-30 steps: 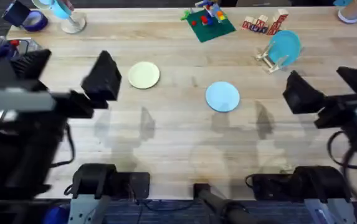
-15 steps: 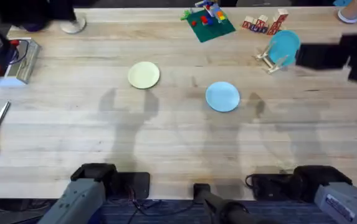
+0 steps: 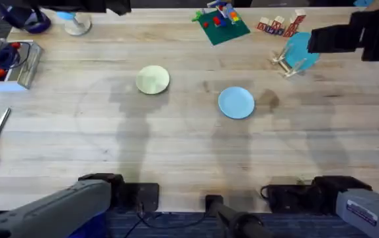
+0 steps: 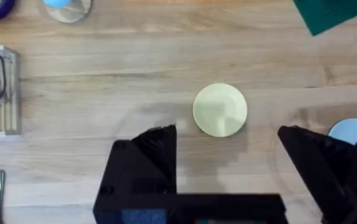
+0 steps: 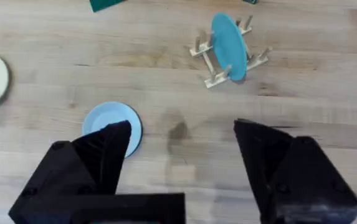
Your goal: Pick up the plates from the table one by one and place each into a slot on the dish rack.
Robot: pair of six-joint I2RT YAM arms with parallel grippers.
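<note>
Both tools hang spread wide and empty; the light blue plate (image 3: 236, 103), thin and slippery-looking, likely needs an edge pinch.

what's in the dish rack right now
The dish rack holds one darker teal plate, standing on edge between the dowels. The light blue plate and the pale yellow plate lie flat on the table. The teal plate covers part of the rack.

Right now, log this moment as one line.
left gripper open, empty | right gripper open, empty | yellow plate, light blue plate on table | teal plate in dish rack
</note>
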